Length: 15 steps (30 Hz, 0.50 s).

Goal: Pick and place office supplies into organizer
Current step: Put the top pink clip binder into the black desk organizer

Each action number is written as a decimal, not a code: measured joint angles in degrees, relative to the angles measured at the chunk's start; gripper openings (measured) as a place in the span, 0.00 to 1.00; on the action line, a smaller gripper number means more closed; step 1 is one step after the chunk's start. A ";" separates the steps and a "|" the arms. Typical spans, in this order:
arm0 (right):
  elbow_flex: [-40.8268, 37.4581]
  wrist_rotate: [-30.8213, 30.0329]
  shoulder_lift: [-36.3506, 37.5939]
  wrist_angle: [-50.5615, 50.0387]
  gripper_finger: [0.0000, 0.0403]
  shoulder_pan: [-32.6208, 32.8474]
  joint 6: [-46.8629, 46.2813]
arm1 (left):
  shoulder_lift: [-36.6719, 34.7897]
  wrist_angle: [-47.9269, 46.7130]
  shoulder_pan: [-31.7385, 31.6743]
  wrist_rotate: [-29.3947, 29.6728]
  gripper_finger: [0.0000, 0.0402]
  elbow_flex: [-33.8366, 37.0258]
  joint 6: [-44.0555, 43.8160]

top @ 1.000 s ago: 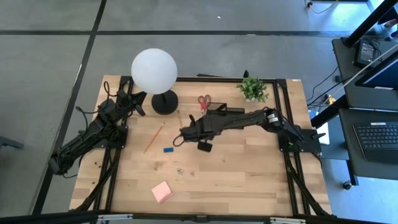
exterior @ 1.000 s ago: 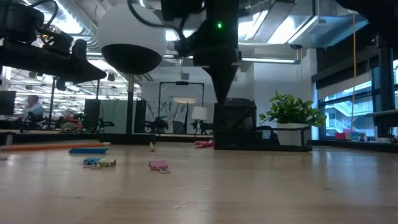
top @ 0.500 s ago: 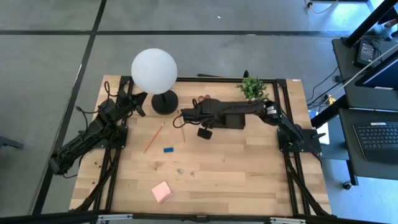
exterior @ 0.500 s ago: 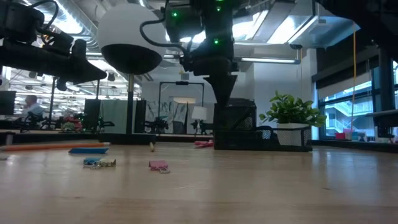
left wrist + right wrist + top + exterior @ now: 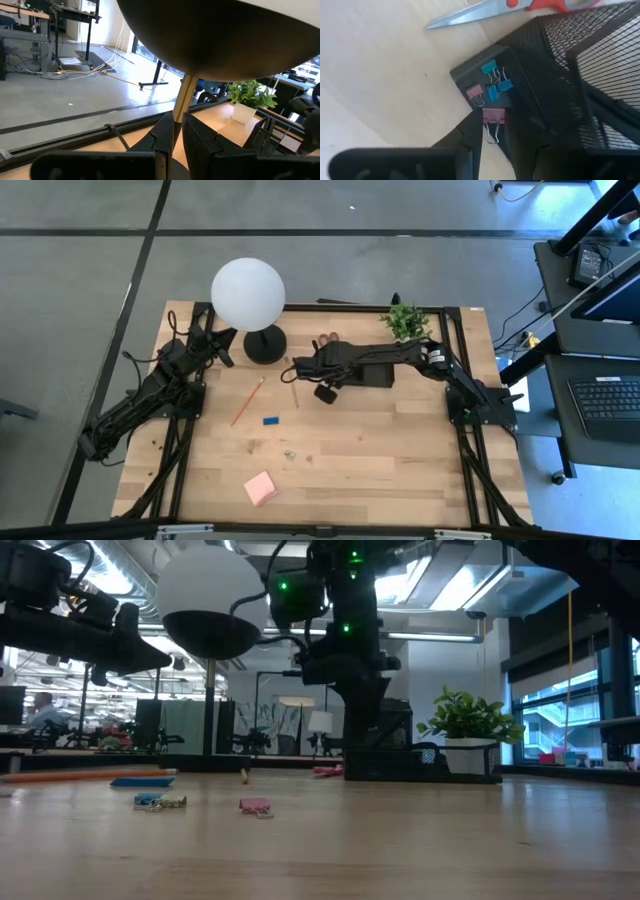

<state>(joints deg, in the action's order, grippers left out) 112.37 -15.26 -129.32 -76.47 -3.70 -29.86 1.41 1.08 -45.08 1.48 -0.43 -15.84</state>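
Right hand (image 5: pixel 492 131) parked over the low front tray of the black mesh organizer (image 5: pixel 580 65), fingers pinched on a pink binder clip (image 5: pixel 493 119) that hangs just above that tray. Already sitting in the tray: two blue clips (image 5: pixel 495 87), a teal one and another pink one (image 5: pixel 474 92). Red-handled scissors (image 5: pixel 505 9) flat on the tabletop (image 5: pixel 400 450) just left of the organizer, blades pointing out past its corner. From overhead, right arm stretched across toward the organizer (image 5: pixel 372 369), which sits between the lamp base (image 5: pixel 265 345) and the little potted plant (image 5: pixel 406 322). Away from the organizer, out toward the lamp side of the tabletop: one wooden pencil (image 5: pixel 248 400), a second pencil (image 5: pixel 294 393) closer in by the right hand, a small blue eraser (image 5: pixel 270 420), a few tiny clips (image 5: pixel 290 452), and the pink sticky-note pad (image 5: pixel 261 488) farthest off near the front edge. Left hand (image 5: pixel 175 131) idle right by the white globe lamp (image 5: pixel 247 294), fingers close together around nothing, lamp stem (image 5: pixel 182 97) straight ahead of them. Same loose clips (image 5: pixel 160 802) and a pink one (image 5: pixel 256 806) visible low across the tabletop.
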 joint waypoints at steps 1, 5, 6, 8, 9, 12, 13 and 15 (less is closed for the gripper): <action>-0.64 -0.01 -0.01 0.60 0.19 -0.13 -1.00 | 0.00 0.00 -0.02 -0.02 0.08 0.02 -0.02; -3.31 -0.12 -0.02 1.57 0.19 -0.27 -2.90 | 0.00 0.00 -0.02 0.00 0.08 0.00 -0.02; -3.94 -0.13 -0.02 2.15 0.19 -0.26 -2.90 | 0.00 0.00 0.00 0.00 0.08 0.00 0.00; -4.84 -0.34 -0.02 2.37 0.19 -0.20 -2.90 | 0.00 0.00 -0.02 0.00 0.08 0.01 0.02; -5.21 -1.07 -0.02 2.48 0.19 -0.19 -2.97 | 0.00 0.00 0.00 0.00 0.08 0.01 0.01; -5.94 -2.90 -0.06 2.92 0.19 -0.18 -3.08 | 0.00 0.00 -0.01 0.00 0.08 0.01 0.02; -5.94 -2.99 -0.07 3.01 0.19 -0.30 -2.97 | 0.00 0.00 0.00 0.00 0.08 0.00 0.00; -5.94 -3.13 -0.07 3.91 0.19 -0.44 -2.90 | 0.00 0.00 0.00 0.00 0.08 0.02 -0.01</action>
<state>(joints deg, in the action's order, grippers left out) 106.43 -18.39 -129.38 -72.56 -4.14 -32.75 1.41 1.08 -45.08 1.48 -0.40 -15.84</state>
